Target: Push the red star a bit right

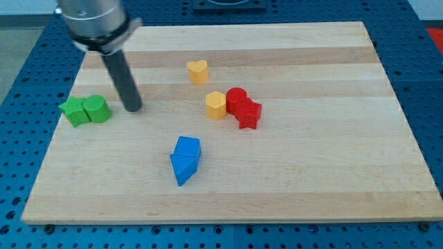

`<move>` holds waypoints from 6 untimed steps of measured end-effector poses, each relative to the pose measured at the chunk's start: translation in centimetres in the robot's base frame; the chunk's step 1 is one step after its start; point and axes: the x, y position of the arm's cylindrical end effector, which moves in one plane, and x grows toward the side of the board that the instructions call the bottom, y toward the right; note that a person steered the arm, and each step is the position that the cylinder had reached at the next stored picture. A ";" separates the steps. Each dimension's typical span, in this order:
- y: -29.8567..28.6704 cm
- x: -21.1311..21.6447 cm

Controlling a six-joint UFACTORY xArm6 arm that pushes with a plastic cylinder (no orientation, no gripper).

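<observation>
We count eight blocks on the wooden board (pixel 311 173), in four colours, two of each.

The two red ones sit a little right of the board's middle: a red cylinder (pixel 236 98) and, touching it at its lower right, the red star (pixel 249 114). Just to the left of the red cylinder, touching or nearly so, stands a yellow hexagonal block (pixel 216 105). The second yellow piece, a yellow heart (pixel 197 71), lies apart, above and to the left of that cluster, toward the view's top.

The two blue blocks are below the middle, pressed together: a blue cube-like block (pixel 187 146) above and a blue pointed block (pixel 183 168) below it.

The two green ones are at the view's left edge of the board, side by side and touching: a green star (pixel 73 111) on the outside and a green cylinder (pixel 97 109) inside.

We have no fingers to open or close; our arm ends in a dark rod, and my tip (pixel 134 108) rests on the board just to the right of the green cylinder, close to it though we cannot tell if they touch. My tip stands well apart from the red star, which lies far off toward the view's right, with the yellow hexagonal block and the red cylinder between.
</observation>
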 end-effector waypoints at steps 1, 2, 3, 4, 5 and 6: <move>7.4 0.0; 13.6 0.0; 19.2 0.0; 20.5 0.1; 16.9 0.8; 16.2 2.6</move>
